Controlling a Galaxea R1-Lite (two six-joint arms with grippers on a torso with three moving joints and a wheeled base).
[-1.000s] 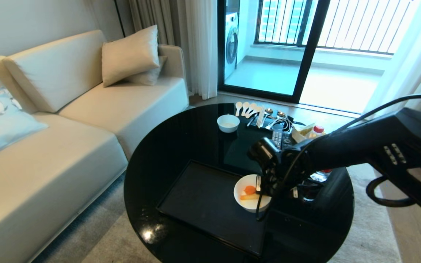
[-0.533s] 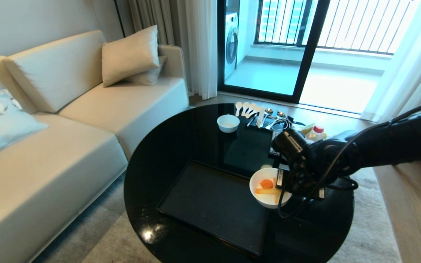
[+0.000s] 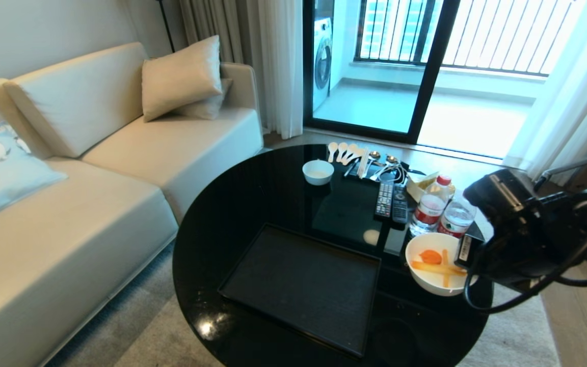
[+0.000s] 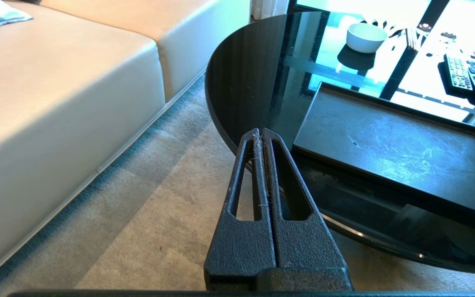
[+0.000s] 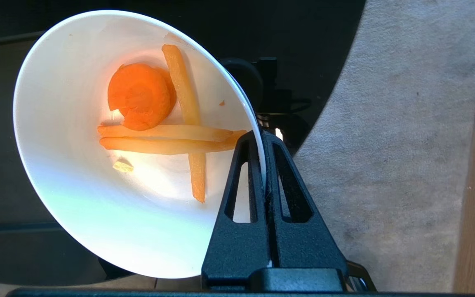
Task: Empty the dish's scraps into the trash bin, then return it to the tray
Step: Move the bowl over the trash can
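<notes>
My right gripper is shut on the rim of the dish, a deep white bowl, and holds it above the right edge of the round black table. The scraps lie inside: an orange carrot slice and thin pale yellow strips. The black tray sits bare on the table's near half, left of the dish. My left gripper is shut on nothing, parked low over the carpet beside the table's left edge. The trash bin is out of view.
A smaller white bowl, spoons, two remote controls and two water bottles stand at the table's far side. A beige sofa runs along the left. Carpet lies below the dish's right side.
My right arm has carried the dish rightward, from the tray's right edge to the table's right rim. The bottles, mostly hidden before by the arm, now show. The left arm has not moved.
</notes>
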